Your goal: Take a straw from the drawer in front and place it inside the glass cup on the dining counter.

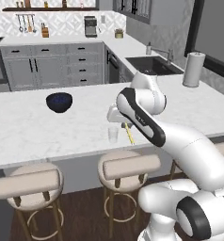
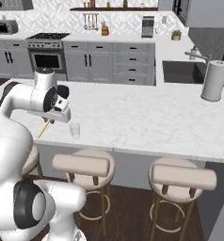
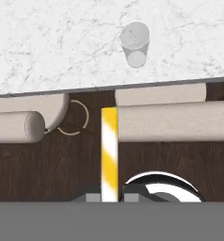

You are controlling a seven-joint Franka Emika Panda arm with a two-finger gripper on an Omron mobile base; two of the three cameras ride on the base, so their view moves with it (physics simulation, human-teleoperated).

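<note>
We have the straw (image 3: pixel 109 150) clamped in our tool (image 1: pixel 124 123), apparently just short of the glass cup (image 1: pixel 113 135) near the worktop (image 1: pixel 34 127) edge, so we should stand it upright and centre it over the rim before lowering.

Counter (image 1: pixel 34 132): white marble slab. Dark blue bowl (image 1: pixel 59 102) at 10 o'clock of the glass cup (image 1: pixel 113 135). Straw (image 1: pixel 129 133), yellow, tilted, just beside the cup at 3 o'clock. Paper towel roll (image 1: pixel 193 69) at 2 o'clock. Stools (image 1: pixel 128 165) below.
</note>
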